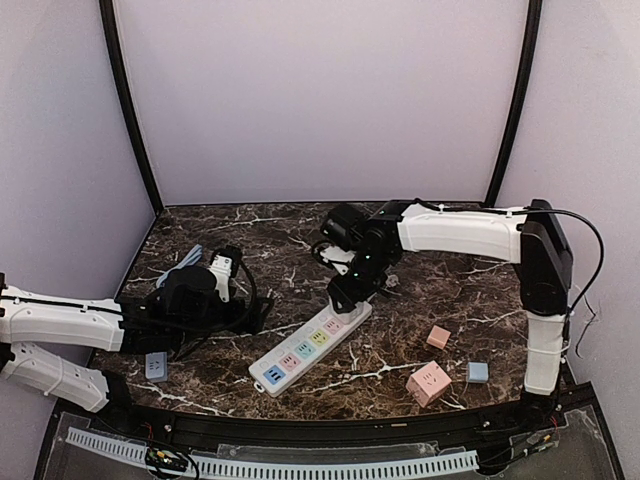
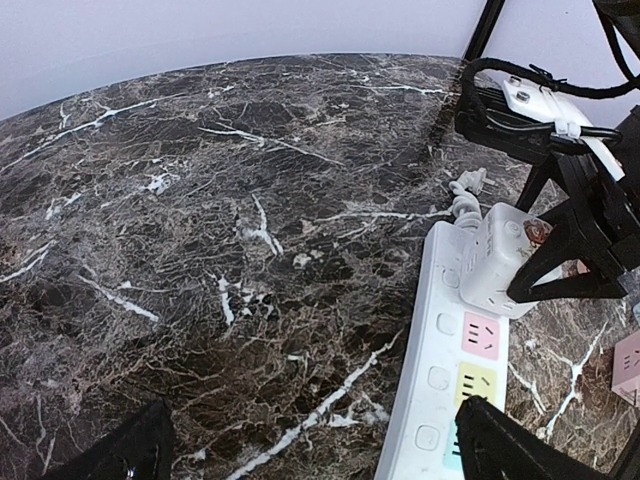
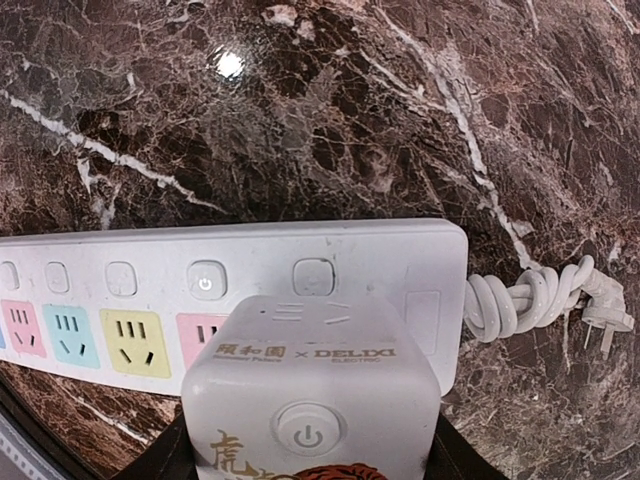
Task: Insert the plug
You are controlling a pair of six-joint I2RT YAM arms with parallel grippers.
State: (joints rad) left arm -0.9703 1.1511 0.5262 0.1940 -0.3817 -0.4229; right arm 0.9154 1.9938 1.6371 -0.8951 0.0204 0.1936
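A white power strip [image 1: 300,352] with coloured sockets lies diagonally mid-table. My right gripper [image 1: 352,292] is shut on a white cube plug [image 3: 310,390], which rests on the strip's far end socket, beside the pink socket [image 3: 200,330]. I cannot tell how deep it sits. The left wrist view shows the cube [image 2: 497,262] on the strip [image 2: 437,380], gripped by black fingers [image 2: 560,270]. My left gripper [image 1: 250,312] is open and empty, raised over the table beside the strip's left side. Its fingers [image 2: 505,445] are clear of the strip.
The strip's coiled white cord [image 3: 520,300] and its plug [image 3: 605,320] lie past the far end. A large pink cube [image 1: 430,383], a small pink cube [image 1: 438,337] and a blue cube [image 1: 477,372] sit at the right front. A grey adapter [image 1: 157,366] lies at the left front.
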